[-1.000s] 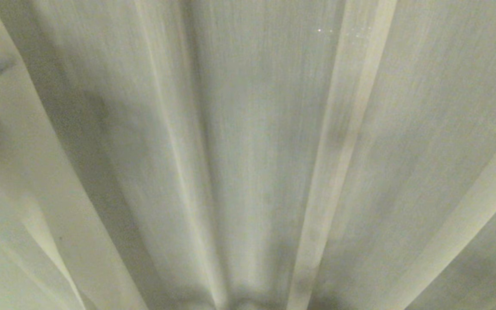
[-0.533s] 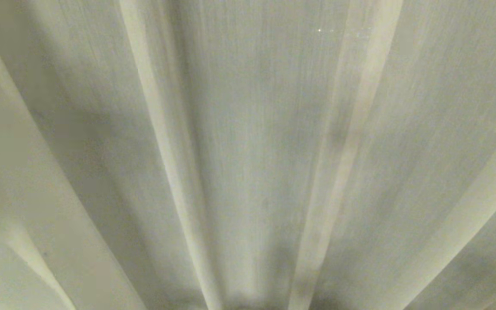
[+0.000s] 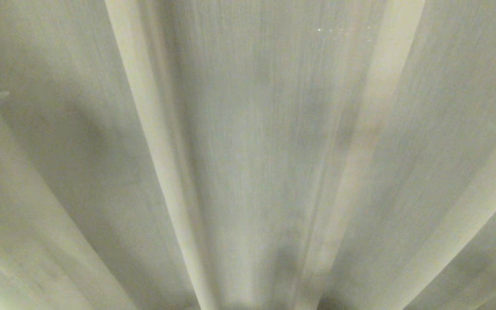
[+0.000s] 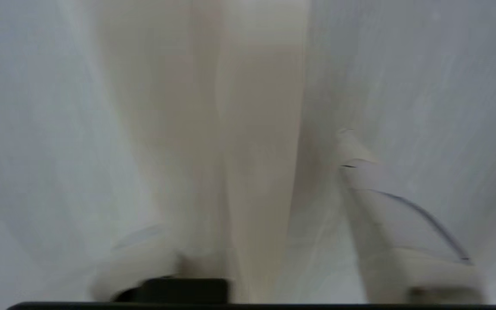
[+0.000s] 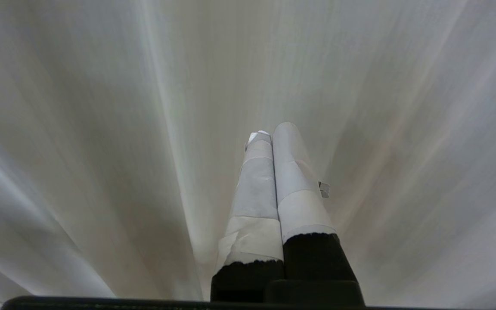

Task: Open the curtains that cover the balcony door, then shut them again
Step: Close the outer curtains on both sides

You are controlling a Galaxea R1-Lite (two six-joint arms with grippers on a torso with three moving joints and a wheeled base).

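Directly ahead of the robot, the curtains (image 3: 248, 155) fill the head view edge to edge: cream woven fabric in long pleats, with a hemmed edge (image 3: 360, 142) running down right of centre. The balcony door is not visible in any view; judged from this, the panels are drawn across it. In the left wrist view the left gripper (image 4: 256, 215) has its jaws spread apart, one taped finger (image 4: 385, 206) standing clear to one side and the other finger's base low at the frame edge, with a folded pleat (image 4: 248, 129) hanging between them; the fabric appears loose, not pinched. In the right wrist view the right gripper (image 5: 271, 142) has its jaws pressed fully together, holding nothing, with curtain just beyond its tips. Judgement: the step in hand is a release of the curtain by the left arm, probably at the end of a pull; whether this belongs to the opening or the closing pass cannot be told. Next move calls for drawing the left gripper clear without snagging the pleat. No brands, labels or legible writing; only plain pale tape wraps the fingers.
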